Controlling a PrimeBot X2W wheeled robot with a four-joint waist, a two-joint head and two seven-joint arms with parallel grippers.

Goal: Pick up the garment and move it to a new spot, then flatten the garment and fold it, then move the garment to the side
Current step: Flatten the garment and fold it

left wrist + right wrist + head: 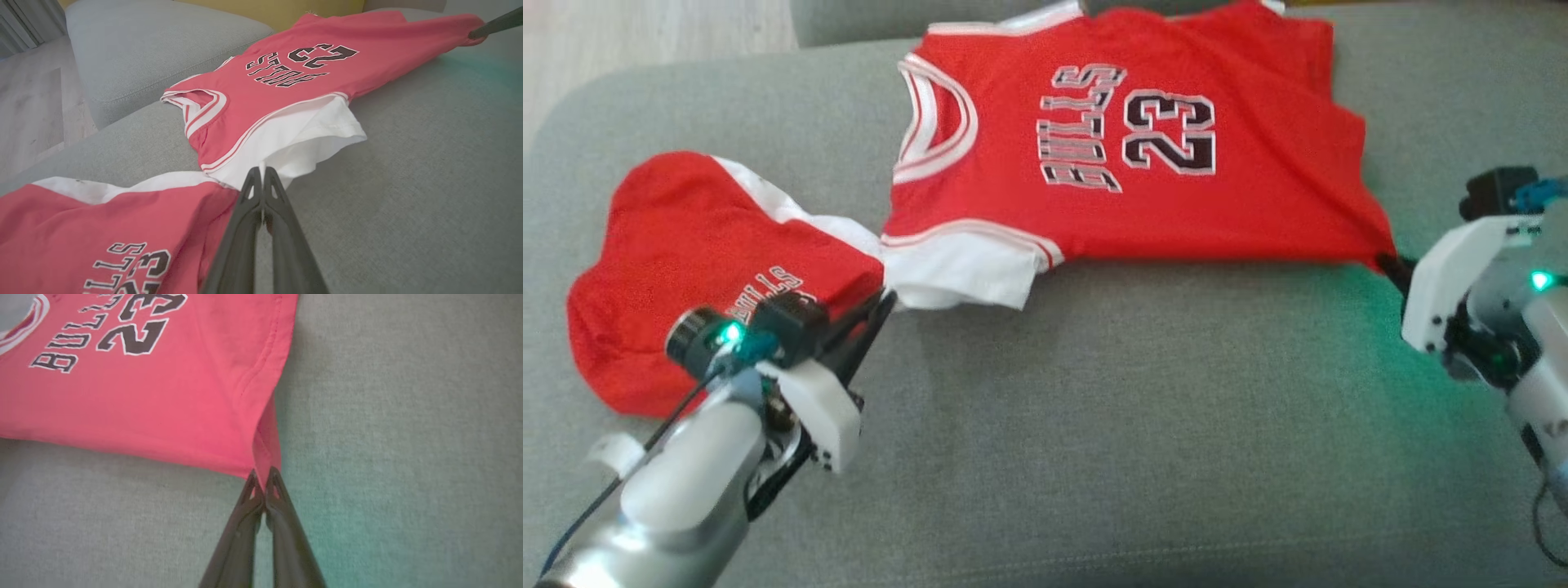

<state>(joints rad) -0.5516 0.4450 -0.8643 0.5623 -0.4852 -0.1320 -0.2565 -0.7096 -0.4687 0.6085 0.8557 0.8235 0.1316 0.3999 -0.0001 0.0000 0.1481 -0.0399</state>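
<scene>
Grey sofa cushion (1094,425): jersey (1143,163) spread at its far side, stretched between left claw (261,173), closed on white sleeve (310,139), and right claw (263,473), pinching hem corner (265,449). Flattening looks underway; folding, side-move remain.

Head camera looks down from above. Wrist cameras sit low, close behind their jaws; all share the red printed fabric jersey (1143,188) ahead.

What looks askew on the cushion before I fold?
The jersey isn't flat: its hem corner is pulled into a taut point by the shut right hand, and the white sleeve is bunched at the shut left hand. A second red piece lies crumpled beside the sleeve.
</scene>
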